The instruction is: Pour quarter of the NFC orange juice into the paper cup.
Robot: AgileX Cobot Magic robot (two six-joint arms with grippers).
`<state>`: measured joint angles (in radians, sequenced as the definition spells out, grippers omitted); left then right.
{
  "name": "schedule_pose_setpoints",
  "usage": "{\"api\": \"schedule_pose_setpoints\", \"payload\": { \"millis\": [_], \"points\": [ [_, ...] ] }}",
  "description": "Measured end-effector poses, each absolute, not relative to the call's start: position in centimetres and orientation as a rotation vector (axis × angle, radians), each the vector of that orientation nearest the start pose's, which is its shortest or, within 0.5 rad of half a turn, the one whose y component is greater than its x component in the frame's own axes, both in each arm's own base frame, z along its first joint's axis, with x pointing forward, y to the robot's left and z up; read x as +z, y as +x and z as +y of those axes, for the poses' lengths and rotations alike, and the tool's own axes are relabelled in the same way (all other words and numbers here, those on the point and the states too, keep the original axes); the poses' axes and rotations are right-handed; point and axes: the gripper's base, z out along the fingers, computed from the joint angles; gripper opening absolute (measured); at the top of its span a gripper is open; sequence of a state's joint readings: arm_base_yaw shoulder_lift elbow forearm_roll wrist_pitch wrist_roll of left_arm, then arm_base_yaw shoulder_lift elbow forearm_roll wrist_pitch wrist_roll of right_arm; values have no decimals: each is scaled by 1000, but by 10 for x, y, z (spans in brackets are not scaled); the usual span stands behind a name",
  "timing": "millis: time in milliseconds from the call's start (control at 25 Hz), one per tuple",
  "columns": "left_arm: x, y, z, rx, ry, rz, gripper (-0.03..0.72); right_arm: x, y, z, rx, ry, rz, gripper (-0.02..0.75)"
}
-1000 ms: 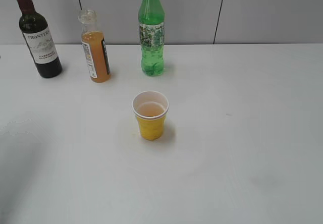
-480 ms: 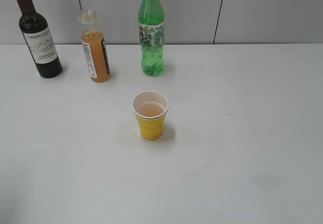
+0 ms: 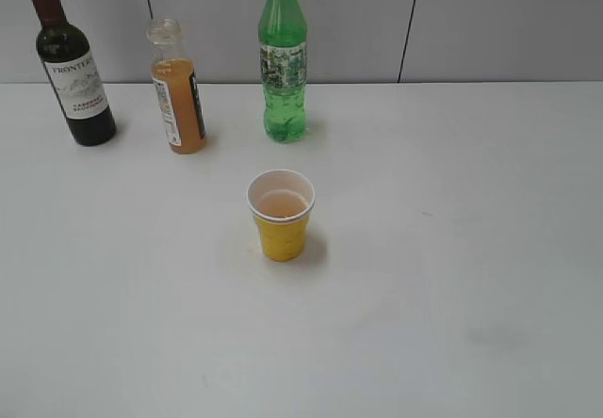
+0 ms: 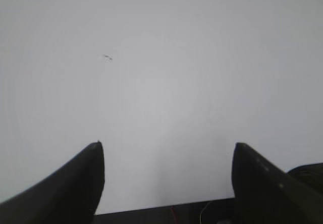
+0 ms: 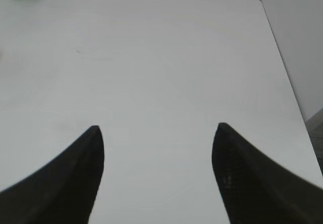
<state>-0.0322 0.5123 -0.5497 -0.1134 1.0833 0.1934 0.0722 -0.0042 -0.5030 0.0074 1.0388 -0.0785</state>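
White table (image 3: 452,249) against grey panelled wall (image 3: 358,23)

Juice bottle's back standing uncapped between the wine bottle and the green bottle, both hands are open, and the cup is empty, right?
Not quite: the cup is not empty. The exterior view shows pale orange liquid in its bottom. The rest holds: the juice bottle stands uncapped between the wine bottle and green bottle, and the left hand and right hand are open.
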Motion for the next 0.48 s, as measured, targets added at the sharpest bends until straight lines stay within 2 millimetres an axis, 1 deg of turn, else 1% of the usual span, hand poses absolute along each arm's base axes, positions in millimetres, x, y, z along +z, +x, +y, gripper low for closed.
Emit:
{"api": "schedule_pose_setpoints", "payload": {
  "millis": [160, 480],
  "points": [
    [268, 44, -11, -87, 221, 2387, 575, 280, -5, 0, 5, -152, 2009, 538],
    [271, 0, -9, -77, 185, 2101, 567, 280, -5, 0, 5, -152, 2009, 538]
  ]
}}
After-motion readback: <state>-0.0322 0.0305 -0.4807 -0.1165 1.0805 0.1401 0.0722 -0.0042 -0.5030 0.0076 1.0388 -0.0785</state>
